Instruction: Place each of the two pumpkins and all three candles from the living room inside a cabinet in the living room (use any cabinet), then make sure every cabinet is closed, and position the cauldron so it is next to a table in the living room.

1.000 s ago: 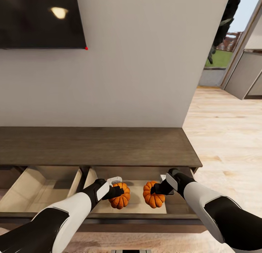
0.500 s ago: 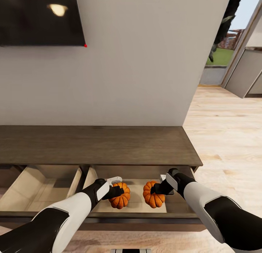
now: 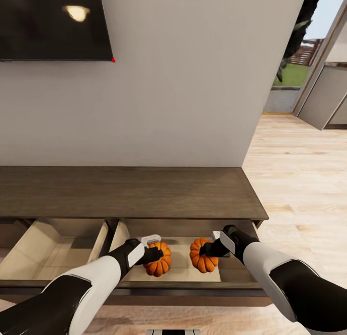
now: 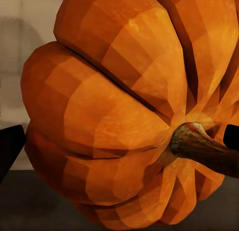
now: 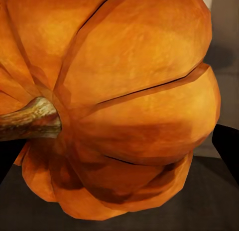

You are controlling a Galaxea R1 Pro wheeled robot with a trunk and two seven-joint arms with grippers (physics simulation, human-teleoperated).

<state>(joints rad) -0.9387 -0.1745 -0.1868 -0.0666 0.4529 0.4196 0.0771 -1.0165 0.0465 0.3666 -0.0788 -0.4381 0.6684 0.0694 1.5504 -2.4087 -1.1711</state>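
Note:
Two orange ribbed pumpkins hang over the pale inside of the cabinet's open right drawer. My left gripper is shut on the left pumpkin; in the left wrist view this pumpkin sits between the dark fingertips, brown stem showing. My right gripper is shut on the right pumpkin; the right wrist view shows that pumpkin close up between its fingertips. The two pumpkins hang side by side, a small gap apart.
A second drawer stands open to the left, with nothing in it that I can see. A dark TV hangs on the wall above the cabinet. Light wood floor runs to the right toward a doorway with a dark plant.
The head view tilted slightly after the earliest frame. Both pumpkins have stayed at about the same height over the right drawer, still held by the grippers.

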